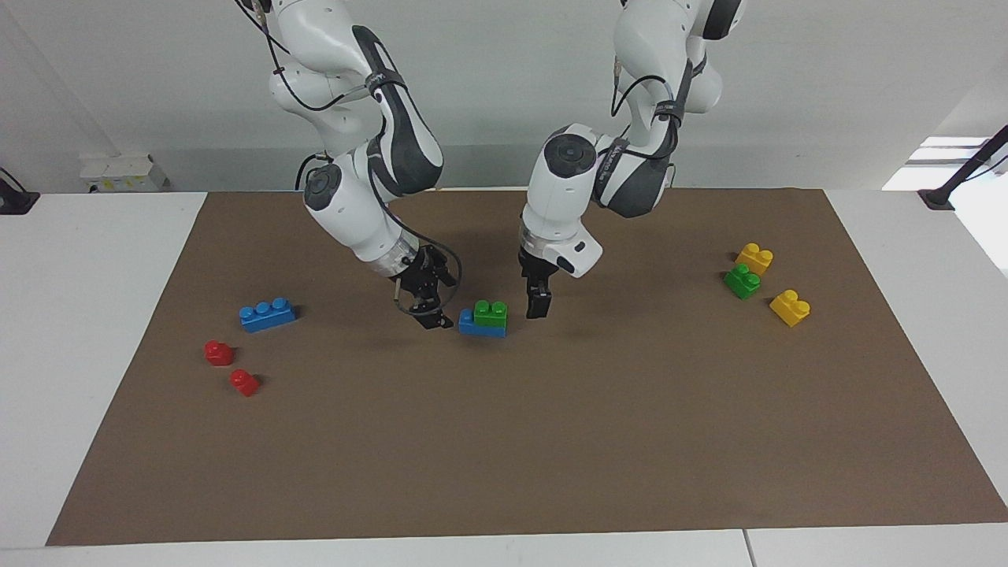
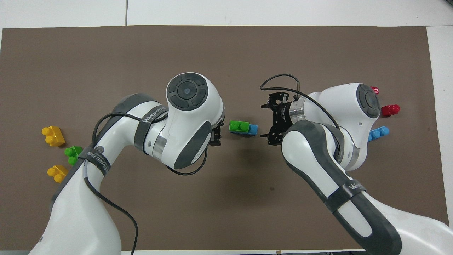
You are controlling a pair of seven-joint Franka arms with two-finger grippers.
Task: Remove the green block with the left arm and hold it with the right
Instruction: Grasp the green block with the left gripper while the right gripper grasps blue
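A green block (image 1: 491,313) with two studs sits on a blue brick (image 1: 471,324) in the middle of the brown mat; it also shows in the overhead view (image 2: 239,126). My left gripper (image 1: 538,304) hangs well above the table, to the side of the stack, on the left arm's side, a small gap from it; in the overhead view (image 2: 216,136) it is partly under its own wrist. My right gripper (image 1: 429,315) is well above the table, to the side of the stack on the right arm's side, open and empty; in the overhead view (image 2: 264,120) its jaws stand wide.
A second green block (image 1: 742,281) lies between two yellow bricks (image 1: 754,257) (image 1: 790,307) toward the left arm's end. A blue three-stud brick (image 1: 268,313) and two red pieces (image 1: 219,352) (image 1: 244,382) lie toward the right arm's end.
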